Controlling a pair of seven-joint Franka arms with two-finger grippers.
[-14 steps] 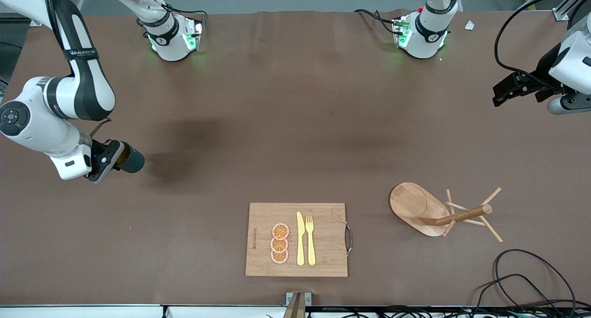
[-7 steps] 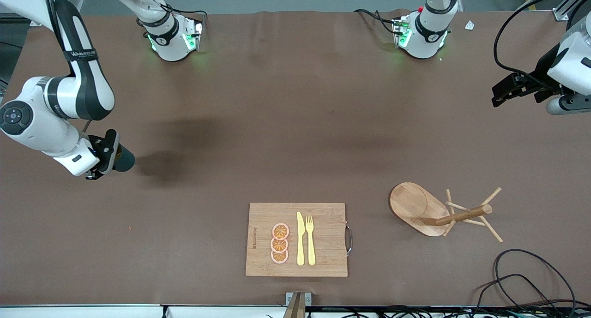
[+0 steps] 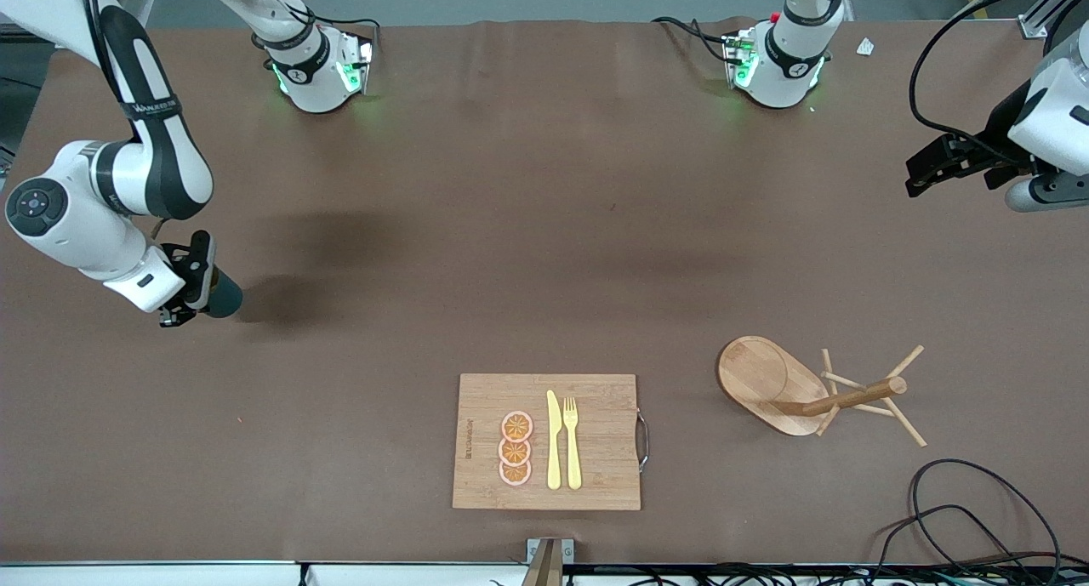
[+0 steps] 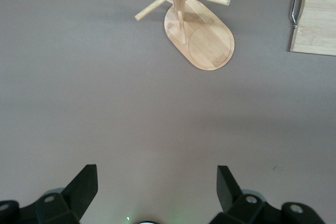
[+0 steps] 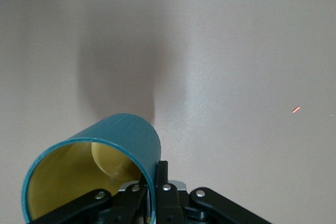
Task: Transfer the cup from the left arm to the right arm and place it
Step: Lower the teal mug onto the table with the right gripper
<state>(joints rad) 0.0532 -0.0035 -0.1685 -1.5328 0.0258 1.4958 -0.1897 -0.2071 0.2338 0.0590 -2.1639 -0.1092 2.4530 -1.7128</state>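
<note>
- Brown table covering [image 3: 544, 229] spans the whole front view; a wide bare stretch lies between the two arm bases and the objects nearer the front camera.
- Right gripper [image 3: 197, 287], low over the table toward the right arm's end, fingers clamped on the wall of the cup [image 3: 223, 293]. The cup is held tilted, its mouth turned toward the wrist; its shadow falls on the table just beside it.
- Right wrist view: one finger [image 5: 159, 179] presses the outside of the teal cup [image 5: 126, 135] at the rim; the yellowish inside faces the camera. The cup's lower part is cut off by the picture edge, and no handle can be made out.
- Left gripper [image 3: 923, 167], raised over the left arm's end of the table, waiting. Left wrist view shows its fingers [image 4: 84, 187] spread wide with nothing between them.
- Cutting board [image 3: 546, 440], near the table's front edge, carries three orange slices [image 3: 515, 448], a yellow knife [image 3: 554, 440] and a yellow fork [image 3: 572, 443].
- Wooden mug rack [image 3: 804, 390], well apart from the board toward the left arm's end, with bare table around it.
- Black cable [image 3: 970, 509] loops at the table's corner, partly cut off by the frame.
</note>
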